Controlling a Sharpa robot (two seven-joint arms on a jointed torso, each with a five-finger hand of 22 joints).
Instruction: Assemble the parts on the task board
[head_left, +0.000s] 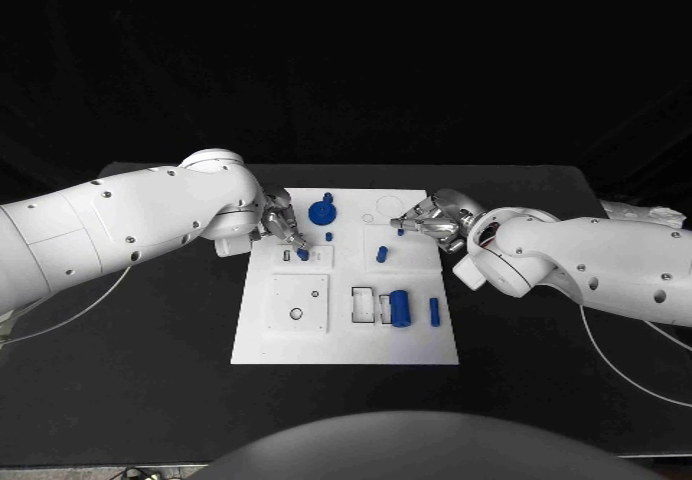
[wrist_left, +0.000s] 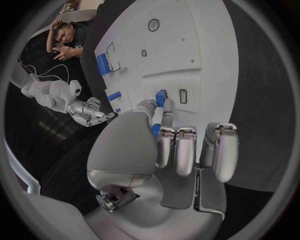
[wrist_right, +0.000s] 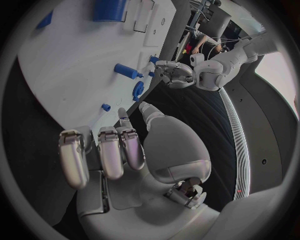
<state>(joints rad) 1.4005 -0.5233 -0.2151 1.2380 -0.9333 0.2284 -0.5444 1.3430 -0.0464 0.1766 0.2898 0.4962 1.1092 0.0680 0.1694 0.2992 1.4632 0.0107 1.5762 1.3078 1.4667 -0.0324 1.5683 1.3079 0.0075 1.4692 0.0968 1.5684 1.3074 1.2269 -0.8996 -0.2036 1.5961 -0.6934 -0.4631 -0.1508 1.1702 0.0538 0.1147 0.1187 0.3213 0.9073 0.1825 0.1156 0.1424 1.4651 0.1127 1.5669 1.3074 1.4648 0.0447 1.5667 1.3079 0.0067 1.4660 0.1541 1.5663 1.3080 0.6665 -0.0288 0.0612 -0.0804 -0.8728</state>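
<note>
One small blue part (head_left: 303, 254) sits pinched in the left robot hand (head_left: 278, 228); the right robot hand (head_left: 433, 222), nearby, is nearly shut.

Task board (head_left: 274, 340): white plate with thin black outlines around its recesses, set on a black table (head_left: 130, 400). Parts: solid blue, including the round part (head_left: 325, 212), the cylinder (head_left: 401, 310) and the slim peg (head_left: 434, 310). Arms: white; left hand (head_left: 281, 228) and right hand (head_left: 433, 222): silver.
</note>
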